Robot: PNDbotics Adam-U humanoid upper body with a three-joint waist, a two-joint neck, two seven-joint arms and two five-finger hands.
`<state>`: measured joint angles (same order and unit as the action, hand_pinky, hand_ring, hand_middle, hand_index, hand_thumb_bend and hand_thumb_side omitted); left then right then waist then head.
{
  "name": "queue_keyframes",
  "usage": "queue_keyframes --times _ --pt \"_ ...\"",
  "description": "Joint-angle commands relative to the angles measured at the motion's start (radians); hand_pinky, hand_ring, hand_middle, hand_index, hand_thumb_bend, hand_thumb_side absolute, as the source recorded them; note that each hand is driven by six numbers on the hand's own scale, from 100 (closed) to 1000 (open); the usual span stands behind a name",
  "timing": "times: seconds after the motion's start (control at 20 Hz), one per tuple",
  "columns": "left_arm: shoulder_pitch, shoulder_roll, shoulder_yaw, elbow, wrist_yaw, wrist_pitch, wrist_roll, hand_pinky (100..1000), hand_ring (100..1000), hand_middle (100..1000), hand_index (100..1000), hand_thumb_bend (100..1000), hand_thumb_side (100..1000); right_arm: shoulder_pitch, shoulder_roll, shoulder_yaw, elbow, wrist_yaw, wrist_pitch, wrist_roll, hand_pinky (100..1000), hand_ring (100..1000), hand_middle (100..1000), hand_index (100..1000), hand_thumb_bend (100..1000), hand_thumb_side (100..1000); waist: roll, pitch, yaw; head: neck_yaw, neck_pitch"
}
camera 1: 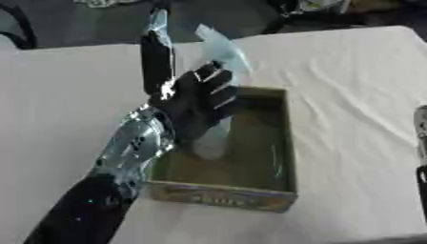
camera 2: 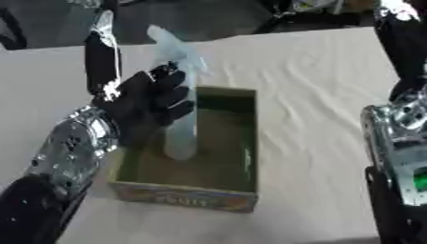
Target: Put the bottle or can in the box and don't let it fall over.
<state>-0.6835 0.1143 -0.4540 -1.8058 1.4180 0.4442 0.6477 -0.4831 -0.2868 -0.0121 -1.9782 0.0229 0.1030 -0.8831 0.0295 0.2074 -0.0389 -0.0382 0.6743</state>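
Bottle (camera 2: 179,109) of pale translucent plastic stands upright inside the open olive-green cardboard box (camera 2: 242,143), grasped by the black left hand (camera 2: 146,102).
Curled fingers hide the bottle's middle; its top blurs into a pale smear. Print on the box's colourful front wall is unreadable. The box sits on the white-clothed table (camera 1: 350,95). The right hand (camera 2: 406,88) is cut off at the right edge, its fingers hard to make out.

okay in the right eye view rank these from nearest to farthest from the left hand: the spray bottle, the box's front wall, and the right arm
1. Spray bottle: inside the left hand, standing in the box.
2. Box's front wall: below the hand, nearest the camera.
3. Right arm: far right edge.
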Motion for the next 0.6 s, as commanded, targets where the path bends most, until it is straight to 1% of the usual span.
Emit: queue_keyframes --times 0.05,0.4,0.6 --pt "-0.001 0.010 -0.006 0.006 0.012 0.037 0.052 100 100 128 947 693 1000 -0.009 -0.026 -0.008 -0.021 0.002 -0.002 -0.003 843 609 806 803 673 184 -0.001 -0.020 0.002 -0.004 -0.013" --pt "0.048 0.027 -0.011 0.038 0.026 0.033 0.068 100 100 100 946 678 1000 -0.009 -0.031 -0.009 -0.022 0.003 -0.002 -0.003 843 608 806 801 674 183 0.002 -0.020 0.007 -0.010 -0.016" --pt "0.075 0.046 -0.006 0.052 0.032 0.027 0.081 100 100 100 949 667 1000 -0.007 -0.034 -0.009 -0.022 0.004 -0.003 -0.004 843 608 805 801 674 182 0.004 -0.020 0.009 -0.013 -0.017"
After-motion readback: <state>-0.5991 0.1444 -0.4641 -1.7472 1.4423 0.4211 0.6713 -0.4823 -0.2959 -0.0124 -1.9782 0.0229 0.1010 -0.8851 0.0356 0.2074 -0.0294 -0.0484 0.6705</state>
